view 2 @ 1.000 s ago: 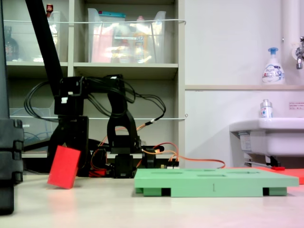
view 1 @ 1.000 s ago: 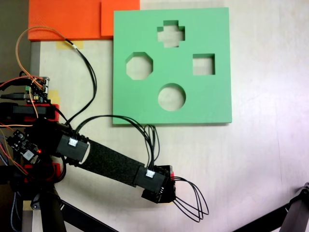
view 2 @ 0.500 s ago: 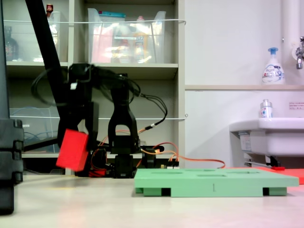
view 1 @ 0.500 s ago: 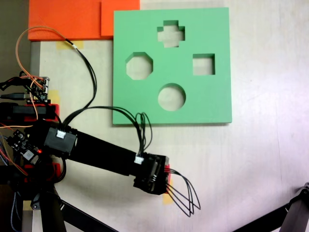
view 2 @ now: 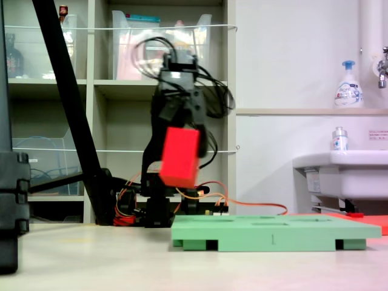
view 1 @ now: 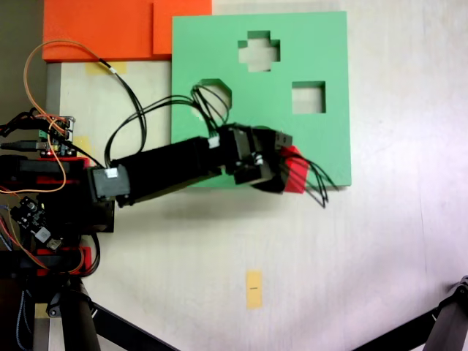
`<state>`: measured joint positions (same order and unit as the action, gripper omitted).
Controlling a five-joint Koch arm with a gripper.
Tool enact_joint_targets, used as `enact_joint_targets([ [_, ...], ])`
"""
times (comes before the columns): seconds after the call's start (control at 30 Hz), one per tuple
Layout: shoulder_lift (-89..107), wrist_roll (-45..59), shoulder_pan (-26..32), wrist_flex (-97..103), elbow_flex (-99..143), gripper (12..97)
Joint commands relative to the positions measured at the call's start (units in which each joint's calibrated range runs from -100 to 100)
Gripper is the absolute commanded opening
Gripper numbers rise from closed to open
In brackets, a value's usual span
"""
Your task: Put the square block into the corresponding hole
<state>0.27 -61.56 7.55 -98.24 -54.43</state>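
The square block (view 1: 294, 171) is a bright red foam cube, held in the air with my gripper (view 1: 285, 167) shut on it. From above, the block hangs over the near edge of the green board (view 1: 329, 44), short of the square hole (view 1: 308, 97). In the side view the block (view 2: 179, 157) hangs tilted under the gripper (view 2: 180, 140), well above the table and near the left end of the board (view 2: 273, 231). The arm covers the board's round cutout.
The board also has a cross cutout (view 1: 259, 51) and an octagonal cutout (view 1: 212, 99) crossed by cables. Orange foam sheets (view 1: 102, 25) lie at the top left. A yellow tape strip (view 1: 253, 289) sits on the table. The arm's base and wiring (view 1: 51, 183) stand at the left.
The arm has lifted the red block off the table and swung it up toward the green board's near edge. The yellow tape strip under its old place is uncovered.
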Motion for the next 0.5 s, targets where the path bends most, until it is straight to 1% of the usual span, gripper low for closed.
enact_joint_targets([
  [0.0, -6.28, -1.95, 2.00, -1.76, -11.27, 17.0],
  [0.07, -10.75, -2.15, 3.27, -1.76, -15.66, 17.0],
  [0.23, -15.22, -2.15, 6.06, 2.67, -15.76, 17.0],
  [0.47, -21.50, -2.78, 7.86, 9.79, -15.86, 17.1],
])
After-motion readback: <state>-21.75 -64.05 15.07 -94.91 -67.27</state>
